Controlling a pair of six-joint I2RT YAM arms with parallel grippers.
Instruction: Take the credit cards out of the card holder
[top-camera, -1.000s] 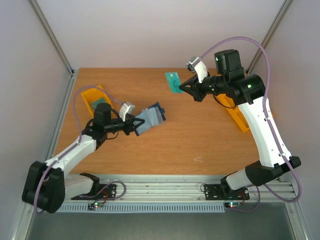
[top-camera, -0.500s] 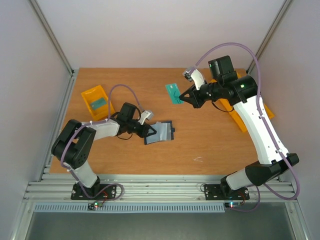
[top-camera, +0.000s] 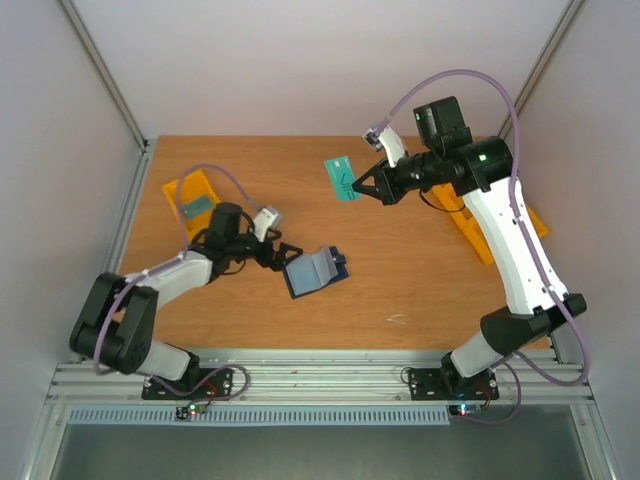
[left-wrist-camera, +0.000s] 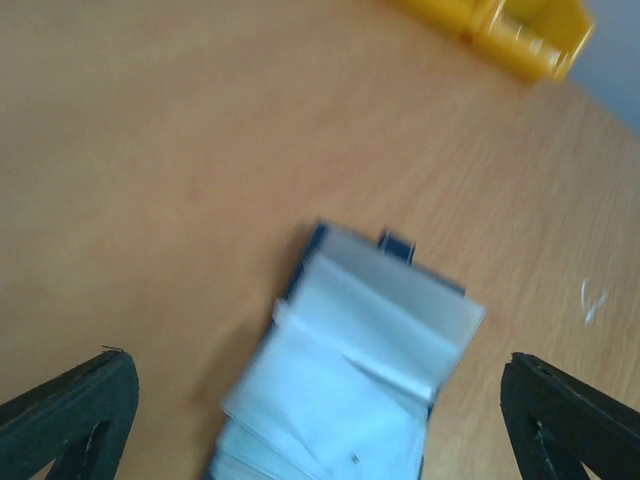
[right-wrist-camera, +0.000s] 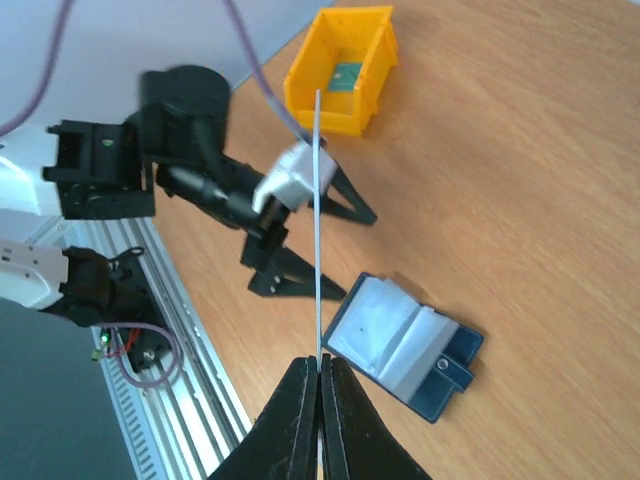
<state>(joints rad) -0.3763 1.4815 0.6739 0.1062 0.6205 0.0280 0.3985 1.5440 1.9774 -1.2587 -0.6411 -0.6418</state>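
Observation:
The dark navy card holder (top-camera: 315, 270) lies open on the table, its pale translucent sleeves (left-wrist-camera: 350, 360) facing up. My left gripper (top-camera: 277, 254) is open just to its left, fingers spread wide and touching nothing. In the left wrist view the card holder (left-wrist-camera: 395, 250) sits between and beyond the black fingertips (left-wrist-camera: 75, 410). Further back, my right gripper (top-camera: 362, 184) is raised above the table and shut on a green credit card (top-camera: 343, 178). In the right wrist view that card (right-wrist-camera: 318, 200) stands edge-on from the shut gripper (right-wrist-camera: 320, 368), above the card holder (right-wrist-camera: 405, 345).
A yellow bin (top-camera: 186, 189) at the left holds a green card (top-camera: 198, 208); it also shows in the right wrist view (right-wrist-camera: 352, 100). Another yellow bin (top-camera: 480, 235) stands at the right under the right arm. Grey walls close in the wooden table (top-camera: 400, 290).
My left gripper has opened and let go of the card holder, which now lies on the table. The left arm has come down toward the table. The right gripper still holds its card aloft.

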